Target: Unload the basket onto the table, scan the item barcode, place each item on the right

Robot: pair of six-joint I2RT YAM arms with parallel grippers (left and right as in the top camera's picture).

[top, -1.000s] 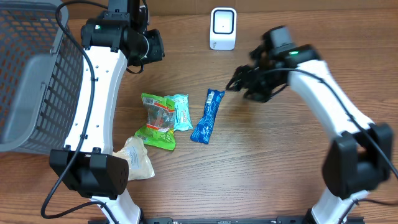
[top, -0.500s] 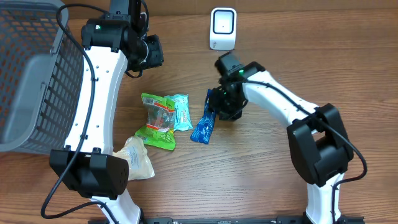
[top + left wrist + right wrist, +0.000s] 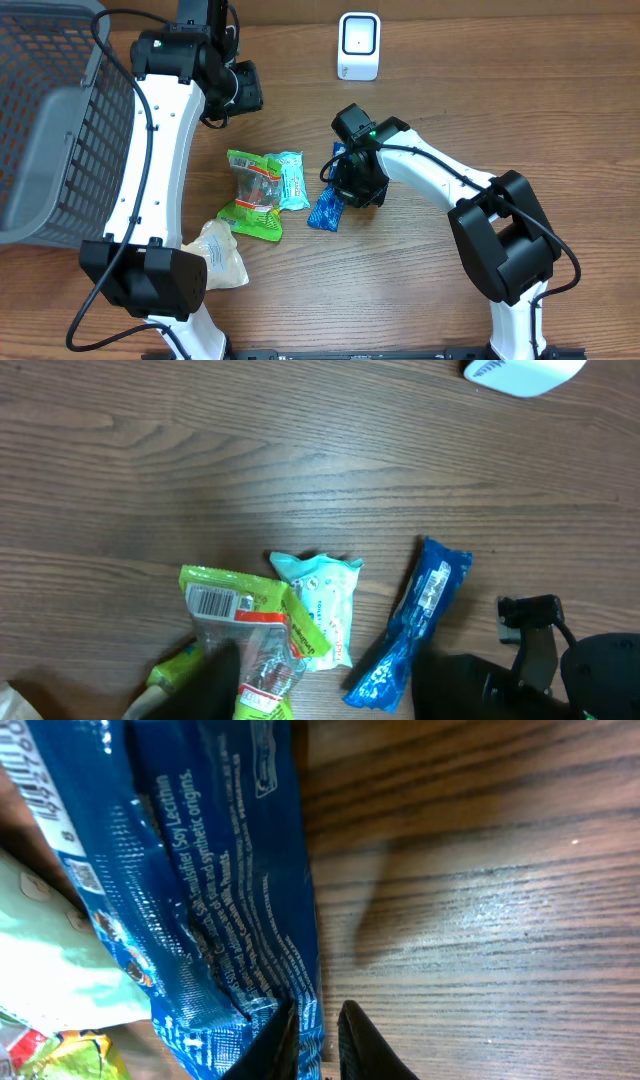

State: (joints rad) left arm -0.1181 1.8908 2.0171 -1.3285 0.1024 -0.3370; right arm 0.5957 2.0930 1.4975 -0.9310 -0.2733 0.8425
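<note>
Where the blue snack packet lies lengthwise on the wooden table, just right of the pale teal packet and the green packet, the right gripper is down on its right-hand edge; the right wrist view shows the two fingers drawn almost together with the wrapper's edge lying between them, one finger over the blue film and the other on the wood side; a barcode shows at the packet's far end in that view; the white scanner stands at the table's back edge, well apart from the packet; the left gripper hangs high over the table near the back, its jaws spread and holding nothing, its camera looking down on the three packets; a barcode label is visible on the green packet's top end; a crumpled pale bag lies near the left arm's base, and a grey mesh basket sits at the far left.
</note>
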